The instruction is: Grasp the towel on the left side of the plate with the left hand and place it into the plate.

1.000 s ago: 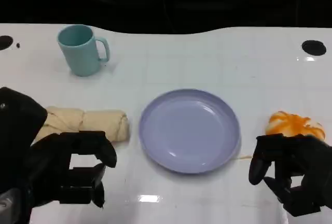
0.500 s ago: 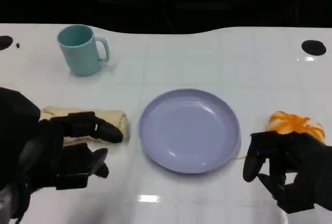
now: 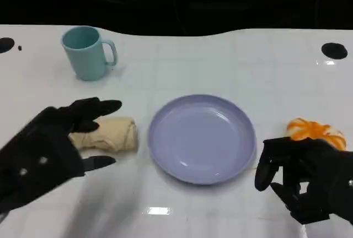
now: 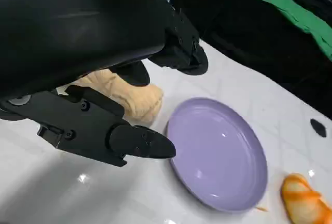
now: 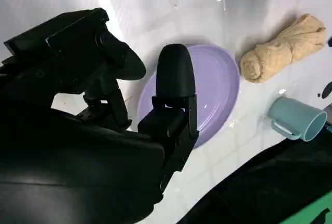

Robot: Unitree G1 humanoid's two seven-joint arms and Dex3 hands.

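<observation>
A rolled beige towel [image 3: 110, 134] lies on the white table just left of the empty lilac plate [image 3: 202, 138]. My left hand [image 3: 49, 150] hovers over the towel's left end with its fingers spread, one above the roll and the thumb below it, holding nothing. The left wrist view shows the towel [image 4: 124, 95] between those fingers [image 4: 129, 142] beside the plate [image 4: 218, 154]. My right hand [image 3: 309, 180] sits at the lower right with its fingers curled, holding nothing. The right wrist view shows the towel [image 5: 280, 50] and plate [image 5: 218, 92].
A teal mug [image 3: 86, 52] stands at the back left, also in the right wrist view as the mug [image 5: 295, 117]. An orange peeled fruit [image 3: 314, 131] lies right of the plate, just above my right hand. Black holes mark the table's far corners.
My left hand has moved forward over the towel's left end and spread its fingers wide. The right hand shifted slightly left. Towel and plate have not moved.
</observation>
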